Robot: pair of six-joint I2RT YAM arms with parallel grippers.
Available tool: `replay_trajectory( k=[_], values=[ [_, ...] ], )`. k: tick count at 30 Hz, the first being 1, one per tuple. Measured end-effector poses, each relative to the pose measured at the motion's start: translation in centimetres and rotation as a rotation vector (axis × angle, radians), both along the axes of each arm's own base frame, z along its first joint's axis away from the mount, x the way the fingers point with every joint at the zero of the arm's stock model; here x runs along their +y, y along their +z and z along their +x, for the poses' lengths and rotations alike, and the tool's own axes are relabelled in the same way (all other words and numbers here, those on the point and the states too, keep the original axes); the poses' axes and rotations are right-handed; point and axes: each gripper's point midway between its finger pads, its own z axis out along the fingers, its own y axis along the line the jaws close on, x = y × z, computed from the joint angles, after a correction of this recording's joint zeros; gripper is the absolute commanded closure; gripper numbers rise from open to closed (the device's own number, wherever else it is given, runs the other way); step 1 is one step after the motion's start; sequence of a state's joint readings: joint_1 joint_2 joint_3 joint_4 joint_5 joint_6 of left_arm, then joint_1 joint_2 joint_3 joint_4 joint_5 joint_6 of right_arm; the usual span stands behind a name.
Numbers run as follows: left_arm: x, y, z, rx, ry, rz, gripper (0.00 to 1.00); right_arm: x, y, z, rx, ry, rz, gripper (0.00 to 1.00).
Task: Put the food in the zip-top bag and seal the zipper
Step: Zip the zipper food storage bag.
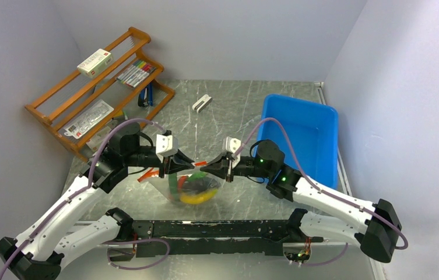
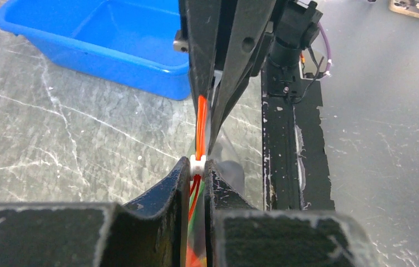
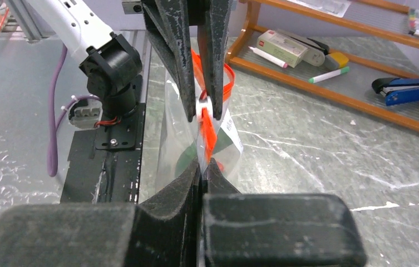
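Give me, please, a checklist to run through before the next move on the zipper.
1. Left gripper shut on the white slider: ok.
2. Right gripper shut on the zipper: ok.
3. Zipper straight between the two grippers: ok.
4. Food inside the zip-top bag: ok for the pieces seen; full count cannot tell.
5. Zipper sealed along its length: cannot tell.

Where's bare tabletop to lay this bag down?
Best patch: table beyond the zip-top bag, bordered by the wooden rack, small white piece and blue bin. A narrower strip runs between the bag and the black base rail. Crowded at centre, where the left gripper and right gripper pinch the bag.
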State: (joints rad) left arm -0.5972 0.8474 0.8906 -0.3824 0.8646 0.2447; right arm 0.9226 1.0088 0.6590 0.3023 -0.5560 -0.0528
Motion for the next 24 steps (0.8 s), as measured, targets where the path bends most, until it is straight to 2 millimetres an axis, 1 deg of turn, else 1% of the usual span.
replay_trajectory(
  k=[4, 7, 11, 14, 16, 18, 20, 24],
  values=[
    [0.3, 0.0, 0.2, -0.023, 0.022, 0.002, 0.93, -0.9, 0.6, -0.3, -0.026, -0.023, 0.034, 1.00],
    [0.4, -0.1, 0.4, -0.029, 0.036, 0.006, 0.93, -1.1, 1.1, -0.3, -0.035, -0.029, 0.046, 1.00],
    [0.5, -0.7, 0.6, -0.022, 0.051, 0.018, 0.93, -1.2, 1.1, -0.3, -0.035, -0.034, 0.047, 1.00],
    [0.5, -1.0, 0.6, -0.015, 0.054, 0.022, 0.93, -1.3, 1.1, -0.3, -0.033, -0.037, 0.046, 0.79],
    [0.6, -1.2, 0.7, -0.012, 0.060, 0.026, 0.93, -1.3, 1.1, -0.3, -0.027, -0.037, 0.042, 0.70],
    [0.6, -1.4, 0.7, -0.008, 0.063, 0.029, 0.93, -0.9, 1.1, -0.2, -0.017, -0.026, 0.031, 0.65],
    [0.6, -1.5, 0.6, -0.004, 0.064, 0.029, 0.93, -0.4, 0.9, -0.2, -0.004, -0.011, 0.019, 0.65],
    [0.6, -1.5, 0.6, -0.002, 0.064, 0.028, 0.93, 0.3, 0.1, 0.0, 0.029, 0.005, -0.005, 0.73]
  ],
)
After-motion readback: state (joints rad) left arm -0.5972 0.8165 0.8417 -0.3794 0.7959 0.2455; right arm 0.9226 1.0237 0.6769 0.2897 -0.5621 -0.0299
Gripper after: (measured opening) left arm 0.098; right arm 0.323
